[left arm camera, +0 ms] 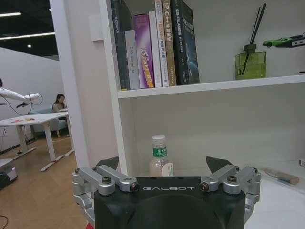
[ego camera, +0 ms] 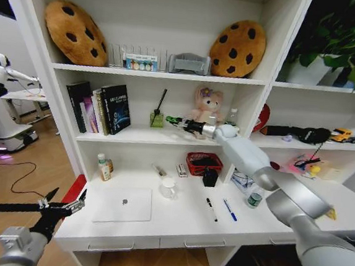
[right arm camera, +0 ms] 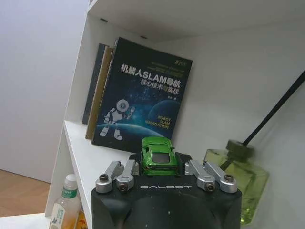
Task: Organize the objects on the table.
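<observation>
The right arm reaches up from the lower right to the middle shelf [ego camera: 133, 136]. Its tool [ego camera: 177, 122] holds the green car [ego camera: 172, 119] above that shelf, just beside the diffuser [ego camera: 157, 117] and in front of the pink bear [ego camera: 207, 104]. In the right wrist view the fingers [right arm camera: 125, 170] are closed narrow around the car [right arm camera: 158, 155], with a dark book [right arm camera: 143, 98] standing ahead of it and the yellow-green diffuser [right arm camera: 238, 176] close by.

The left tool [ego camera: 61, 207] hangs low, off the left front corner of the tabletop [ego camera: 176, 223]. Its jaws stand wide and hold nothing; in the left wrist view the tool [left arm camera: 164, 164] faces a small clear bottle [left arm camera: 159, 156].

On the white tabletop lie the silver laptop [ego camera: 123, 204], closed, near the front left, and two pens, black [ego camera: 211, 209] and blue [ego camera: 230, 209], side by side to its right. The green-labelled bottle [ego camera: 103, 167] stands at the back left, with a second small bottle touching it. A white mug sits just beside the laptop's far corner. A red basket [ego camera: 204, 163] and a black box [ego camera: 210, 176] sit at the back. A yellow piece [ego camera: 331, 214], partly hidden behind the right arm, seems to rest on the far right.
</observation>
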Available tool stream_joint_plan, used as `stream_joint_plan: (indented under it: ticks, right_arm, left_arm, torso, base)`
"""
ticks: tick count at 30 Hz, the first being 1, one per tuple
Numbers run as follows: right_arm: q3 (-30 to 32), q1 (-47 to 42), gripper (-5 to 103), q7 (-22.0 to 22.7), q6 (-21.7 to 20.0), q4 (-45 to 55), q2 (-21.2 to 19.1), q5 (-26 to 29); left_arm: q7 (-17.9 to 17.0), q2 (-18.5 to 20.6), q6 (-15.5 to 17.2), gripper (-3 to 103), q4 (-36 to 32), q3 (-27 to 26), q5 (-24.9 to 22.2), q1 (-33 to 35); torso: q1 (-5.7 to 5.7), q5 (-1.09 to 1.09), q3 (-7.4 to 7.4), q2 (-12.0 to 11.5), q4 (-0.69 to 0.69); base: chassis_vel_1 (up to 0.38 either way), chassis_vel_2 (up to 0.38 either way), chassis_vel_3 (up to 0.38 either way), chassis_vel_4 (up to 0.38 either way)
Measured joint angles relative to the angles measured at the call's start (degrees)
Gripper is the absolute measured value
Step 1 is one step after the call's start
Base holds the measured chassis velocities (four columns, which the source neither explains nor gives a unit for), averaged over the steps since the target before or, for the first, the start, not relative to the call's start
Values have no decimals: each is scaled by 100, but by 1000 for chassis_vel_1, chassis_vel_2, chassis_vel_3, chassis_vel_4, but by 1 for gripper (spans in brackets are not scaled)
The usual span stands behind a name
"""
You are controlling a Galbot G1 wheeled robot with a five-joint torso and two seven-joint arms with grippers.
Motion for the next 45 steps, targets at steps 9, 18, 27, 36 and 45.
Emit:
stream_joint_plan:
  ticks: [9,18,27,36,45]
  right_arm:
    - [166,-216,37,140,117,-322,111,-335]
    - [278,-437,37,279,113,-142,-35,-504]
    - [321,-458,52,575,133,-53,-66,-592]
    - [687,-652,90,919,66,759,-457,-638]
    - [1767,-1844,100,3543,-1161,4233,-2465,-119]
  left_arm:
    - [0,0,0,100,0,0,0,0]
    - [0,0,0,100,0,0,0,0]
    - [0,0,0,100,0,0,1,0]
    - [0,0,0,100,-1,0,1,0]
    - [1,0,-1,100,-1,0,1,0]
  torso:
    - [0,2,0,1,-5]
    - [0,3,-1,1,-4]
    - [0,3,-1,1,-4]
    - [0,2,0,1,-1]
    - [-1,5,-1,1,-6]
  base:
    - [0,0,0,0]
    - [0,0,0,0]
    - [0,0,0,0]
    - [0,0,0,0]
    - [0,0,0,0]
